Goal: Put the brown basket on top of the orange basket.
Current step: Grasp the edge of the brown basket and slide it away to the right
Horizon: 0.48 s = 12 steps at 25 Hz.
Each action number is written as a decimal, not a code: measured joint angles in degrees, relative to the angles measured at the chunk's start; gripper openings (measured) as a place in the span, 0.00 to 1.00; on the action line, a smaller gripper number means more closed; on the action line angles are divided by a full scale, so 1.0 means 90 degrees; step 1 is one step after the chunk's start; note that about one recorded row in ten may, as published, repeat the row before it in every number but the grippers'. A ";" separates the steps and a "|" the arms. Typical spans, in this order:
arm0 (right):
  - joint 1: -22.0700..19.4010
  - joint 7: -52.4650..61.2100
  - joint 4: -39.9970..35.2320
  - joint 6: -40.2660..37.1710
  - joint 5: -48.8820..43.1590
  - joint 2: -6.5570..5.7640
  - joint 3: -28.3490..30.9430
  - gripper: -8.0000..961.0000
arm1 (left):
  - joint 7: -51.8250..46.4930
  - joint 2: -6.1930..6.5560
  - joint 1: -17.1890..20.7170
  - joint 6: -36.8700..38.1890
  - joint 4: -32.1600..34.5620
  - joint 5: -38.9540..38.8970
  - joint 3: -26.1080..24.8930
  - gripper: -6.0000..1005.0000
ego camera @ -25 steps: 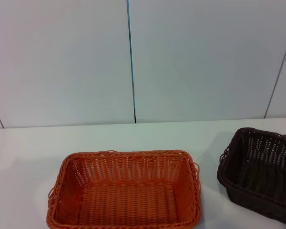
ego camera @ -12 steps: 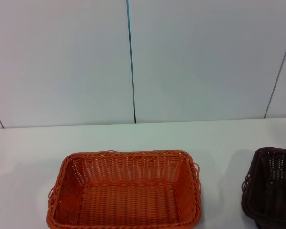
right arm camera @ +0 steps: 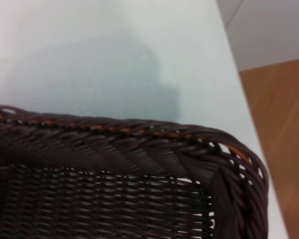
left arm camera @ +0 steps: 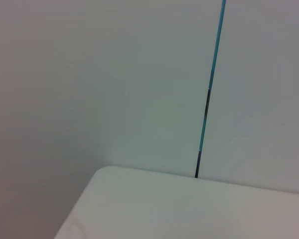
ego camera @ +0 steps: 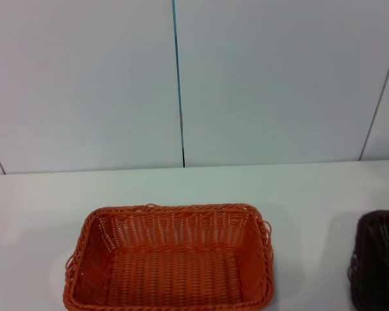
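Note:
The orange basket stands on the white table at the near middle of the head view, empty, its near rim cut by the frame. Only the left end of the brown basket shows, at the far right edge of that view, well apart from the orange one. In the right wrist view the brown basket's braided rim and corner fill the lower half of the frame from very close. Neither gripper shows in any view.
A pale panelled wall with a dark seam rises behind the table. In the right wrist view the table's edge runs close beside the brown basket, with wooden floor beyond. A rounded table corner shows at the bottom of the left wrist view.
The brown basket has slid to the right and nearer in the head view, going from mostly visible to only its left end showing. The orange basket has not moved.

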 joint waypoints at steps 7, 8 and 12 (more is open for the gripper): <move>0.0407 -0.0079 0.0436 0.1061 -0.0004 -0.0387 0.0098 0.15 | -0.0003 0.0000 0.0085 -0.0001 0.0010 -0.0035 -0.0050 0.86; 0.0591 -0.0091 0.0595 0.1288 -0.0004 -0.0458 0.0203 0.15 | -0.0003 0.0000 0.0115 -0.0001 0.0010 -0.0039 -0.0054 0.86; 0.0873 -0.0092 0.0741 0.1430 -0.0001 -0.0533 0.0253 0.15 | -0.0003 0.0000 0.0155 -0.0001 0.0024 -0.0041 -0.0041 0.86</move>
